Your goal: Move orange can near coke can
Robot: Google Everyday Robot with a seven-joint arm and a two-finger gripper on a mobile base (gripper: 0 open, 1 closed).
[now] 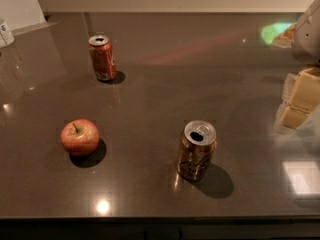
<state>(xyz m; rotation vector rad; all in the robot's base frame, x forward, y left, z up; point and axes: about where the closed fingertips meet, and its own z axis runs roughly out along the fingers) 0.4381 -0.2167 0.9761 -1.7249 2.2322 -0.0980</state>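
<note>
Your gripper (299,102) hangs over the table's right edge, roughly midway between the far and near edges. Its pale yellowish blocks are partly cut off by the frame. The claw is wide apart. Above it, toward the far right corner, a grey part of the arm (311,31) shows.

The orange can (196,150) stands upright on the dark table (150,199), right of centre and close to the near edge. Its silver top, with the open mouth, faces up, and there is dark script on its brownish side. It is apart from the gripper, which sits to its right and a little farther back.

The coke can (102,58), red with white markings, stands upright toward the far left corner, well apart from the orange can.

Toward the left edge, about level with the orange can, you have a red apple (80,137) with its stem up, touching neither can. A small white object (5,33) sits at the far left corner, cut by the frame
</note>
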